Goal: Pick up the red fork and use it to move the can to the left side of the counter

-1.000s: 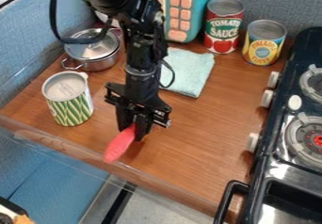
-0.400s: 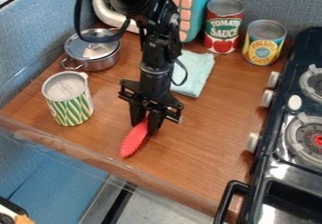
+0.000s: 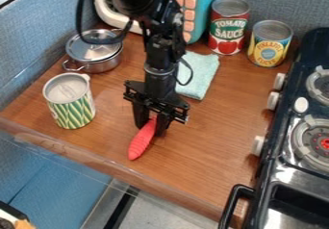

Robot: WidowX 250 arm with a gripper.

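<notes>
The black gripper [image 3: 151, 122] hangs low over the middle of the wooden counter, its two fingers on either side of the upper end of a red handle-like object [image 3: 142, 140], shut on it. The red piece slants down toward the front edge; its far end is hidden between the fingers, so I cannot tell whether it is a fork. A can with green and white stripes [image 3: 72, 107] stands upright at the left side of the counter, to the left of the gripper and apart from it.
Behind stand a lidded metal pot [image 3: 95, 56], a light blue cloth [image 3: 198, 74], a teal toy [image 3: 200, 6], a tomato sauce can [image 3: 229, 27] and a pineapple can [image 3: 269, 45]. The stove [image 3: 283, 151] borders the right; the counter's front edge [image 3: 96, 159] runs below.
The gripper has moved right with the red object in it, mostly before the middle frame, then only slightly. The red object's angle has become a little steeper. The striped can has stayed put.
</notes>
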